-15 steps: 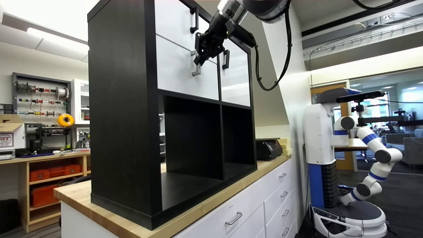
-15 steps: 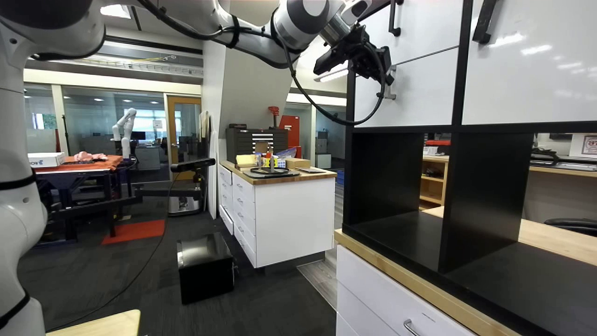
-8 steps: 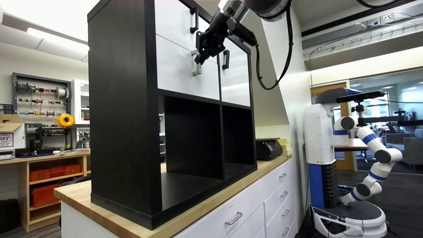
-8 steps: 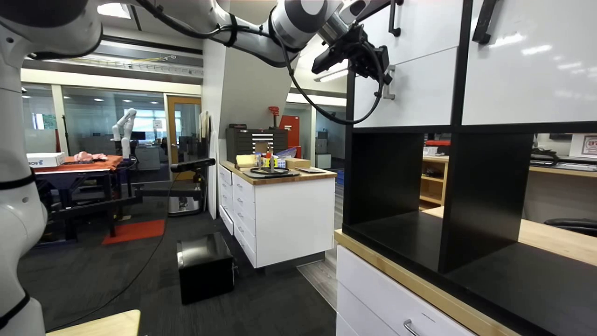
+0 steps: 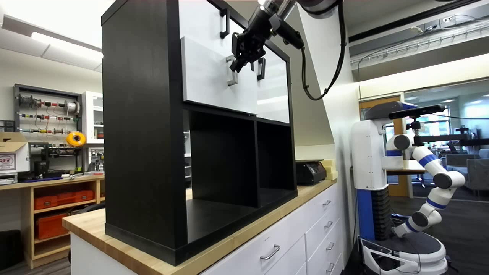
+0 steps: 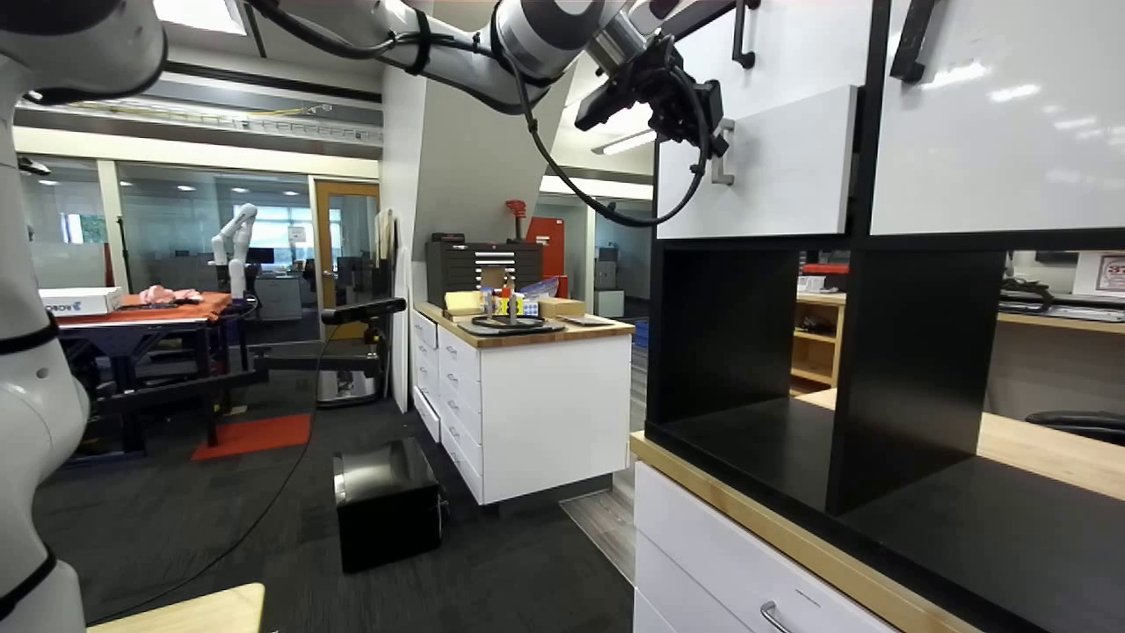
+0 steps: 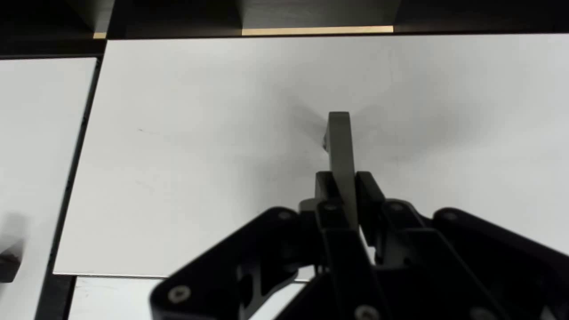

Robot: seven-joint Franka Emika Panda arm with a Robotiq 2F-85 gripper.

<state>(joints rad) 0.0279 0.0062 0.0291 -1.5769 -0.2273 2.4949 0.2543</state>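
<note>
Black fingers (image 7: pixel 369 189) of the end effector (image 7: pixel 343 186) pinch an upright grey handle (image 7: pixel 340 140) from both sides. This handle is fixed to a white drawer front (image 7: pixel 186 133), which stands slightly out from the black cabinet (image 5: pixel 137 133) in both exterior views. Above it sits a white panel (image 5: pixel 200 21) with a black handle (image 5: pixel 225 23); below are two open compartments (image 5: pixel 223 164). The cabinet rests on a wooden tabletop (image 5: pixel 86 221), where a black boxy device (image 5: pixel 311 172) shows partly hidden past its far side. White drawers (image 5: pixel 282 233) with silver pulls (image 5: pixel 271 253) fill the base under the tabletop.
</note>
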